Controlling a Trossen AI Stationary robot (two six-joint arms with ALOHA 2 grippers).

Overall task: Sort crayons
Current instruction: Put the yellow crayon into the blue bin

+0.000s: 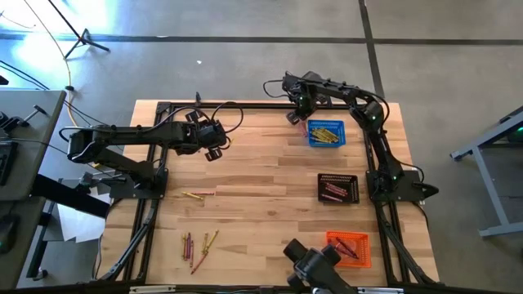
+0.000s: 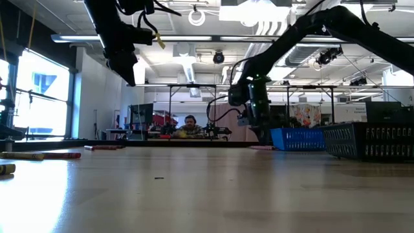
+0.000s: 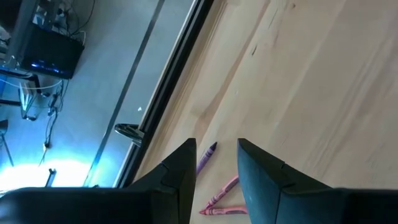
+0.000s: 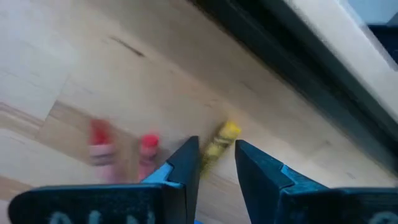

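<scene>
**Ana:** So, where do the crayons lie right now?

**Ben:** Mostly in two loose groups on the left half of the surface (image 1: 261, 212). A yellow-and-red pair (image 1: 196, 195) lies left of the middle. A small cluster (image 1: 198, 245) of yellow, red and purple sticks lies near the front left edge.

**Ana:** And the baskets?

**Ben:** All three stand down the right side. The blue basket (image 1: 310, 135) is the farthest and holds yellow crayons (image 1: 327, 134). The black basket (image 1: 320, 188) is in the middle and has reddish-pink ones (image 1: 335, 193) in it. The orange basket (image 1: 365, 249) is the nearest, with a few sticks (image 1: 347, 247) inside whose colour I cannot make out.

**Ana:** What is the left pincer (image 1: 214, 149) doing?

**Ben:** It hangs above the far left part of the surface, well clear of the wood. Its jaws stand apart with nothing between them. Its wrist view looks down through the gap and shows a purple crayon (image 3: 208, 154) and two pink crayons (image 3: 222, 190) lying close to the surface's edge.

**Ana:** And the right pincer (image 1: 294, 116)?

**Ben:** It sits low at the far edge, just left of the blue basket. In its wrist view a single yellow crayon (image 4: 222, 138) shows right at its tip, with two red crayons (image 4: 99, 146) lying on the wood beside it. Whether it grips the yellow one I cannot tell.
</scene>
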